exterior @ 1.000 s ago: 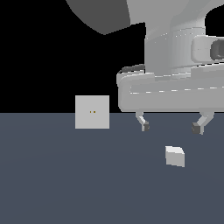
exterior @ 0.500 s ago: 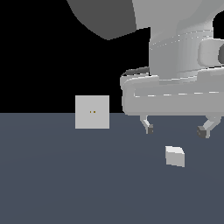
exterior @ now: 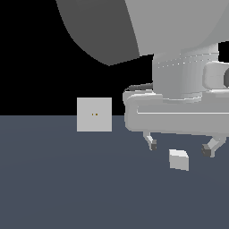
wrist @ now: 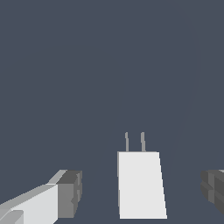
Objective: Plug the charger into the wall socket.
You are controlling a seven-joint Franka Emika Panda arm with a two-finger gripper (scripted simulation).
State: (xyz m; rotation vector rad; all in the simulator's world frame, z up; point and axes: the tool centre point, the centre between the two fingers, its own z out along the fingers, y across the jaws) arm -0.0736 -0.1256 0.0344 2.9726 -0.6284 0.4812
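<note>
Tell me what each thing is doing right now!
charger: lying loose on the floor, two prongs out, not plugged in, not held.
wall socket: standing upright, nothing plugged in.
pincer: open, its fingers either side of the charger, not touching it.

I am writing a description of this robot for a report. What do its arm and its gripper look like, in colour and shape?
The arm is a bulky, rounded, light-grey shell with darker grey shading beneath. It ends in a pale cylindrical wrist on a wide, boxy, off-white gripper body. Two slim, light fingers carry small, dark-grey, blocky pads. No cables or markings can be seen.
</note>
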